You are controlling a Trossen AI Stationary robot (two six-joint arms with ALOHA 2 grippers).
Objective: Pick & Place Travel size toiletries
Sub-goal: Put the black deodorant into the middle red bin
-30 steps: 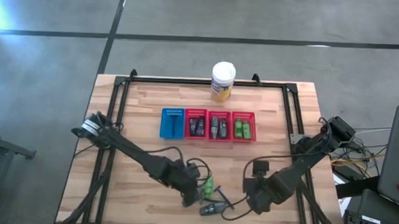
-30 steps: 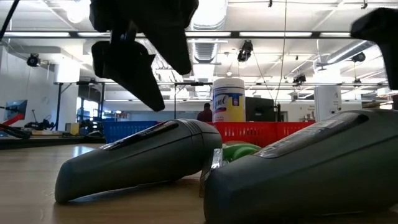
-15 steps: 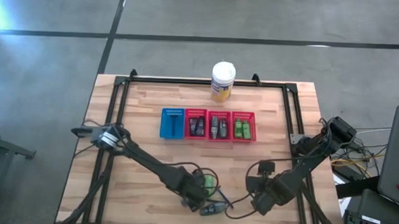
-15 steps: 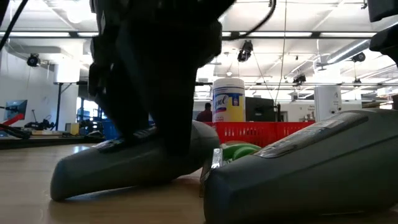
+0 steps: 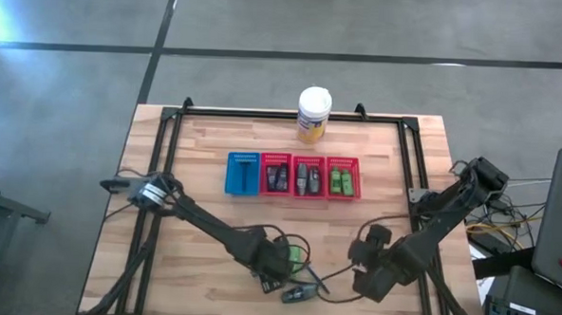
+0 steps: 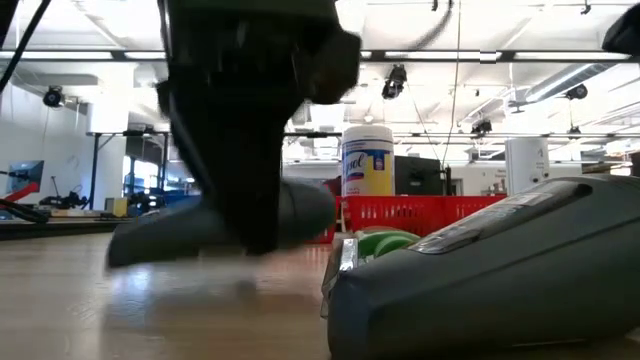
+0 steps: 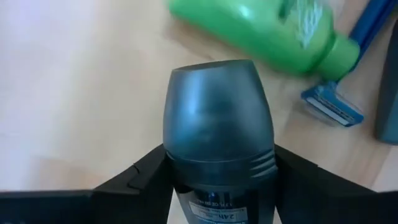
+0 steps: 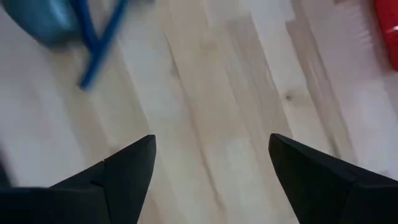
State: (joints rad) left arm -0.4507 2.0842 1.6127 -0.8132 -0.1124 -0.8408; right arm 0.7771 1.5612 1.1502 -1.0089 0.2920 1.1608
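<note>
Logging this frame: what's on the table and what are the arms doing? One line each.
Canister: one, yellow with white lid, far edge of table.
Blue basket: one, left end of the basket row.
Red baskets: three, beside the blue one, holding dark tubes and green bottles.
Green bottle: one, loose on the near table.
Razor: one, blue, by the green bottle.
Grey tube on table: one, dark grey, near edge.
Held grey tube: one, dark grey, between the left fingers.
Left end effector: closed on the held grey tube, near centre.
Right end effector: open, empty, near right.
</note>
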